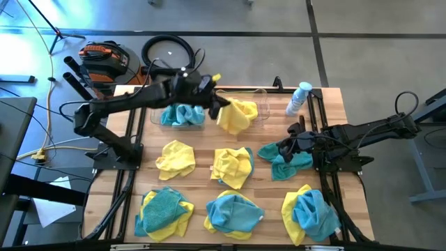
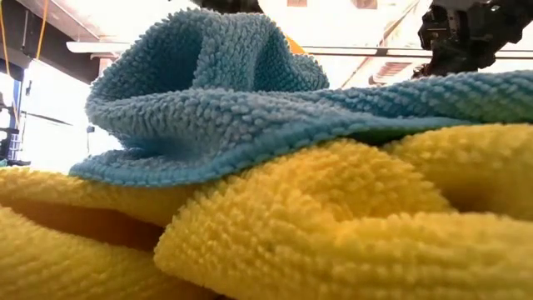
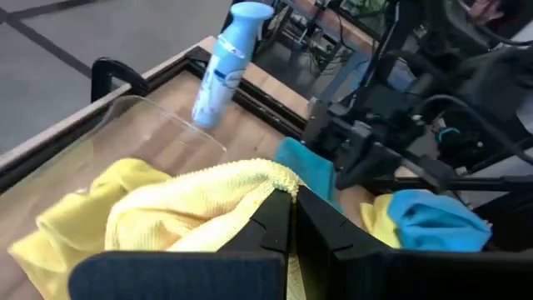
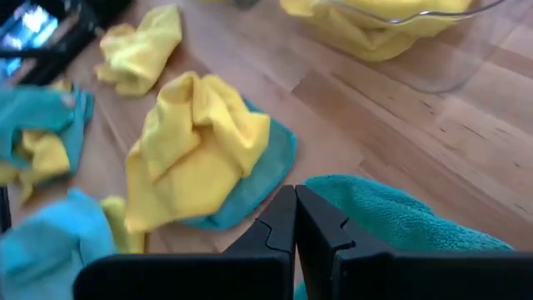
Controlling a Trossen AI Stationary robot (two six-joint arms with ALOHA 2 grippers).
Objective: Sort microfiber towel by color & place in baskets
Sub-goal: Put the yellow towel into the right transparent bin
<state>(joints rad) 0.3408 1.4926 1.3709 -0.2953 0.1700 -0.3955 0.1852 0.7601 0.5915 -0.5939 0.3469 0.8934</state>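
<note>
My left gripper is at the table's far side, shut on a yellow towel over the right-hand clear basket. The left-hand clear basket beside it holds blue towels. My right gripper is low at the table's right side, shut at a teal towel lying on the wood. In the low view, a blue towel on a yellow one fills the picture. My left gripper pinches the yellow towel at a bunched top fold between its two fingers, coming from the table's left. The towel hangs below the fingers, slack, with its lower part above the right-hand basket. My right gripper meets the teal towel at its far edge from above, slanting. Its fingers hide the cloth between them. The rest of the towel lies on the table.
A blue-capped spray bottle stands at the far right by the basket. Loose towels lie on the table: yellow, yellow on blue, and three blue-yellow heaps along the near edge.
</note>
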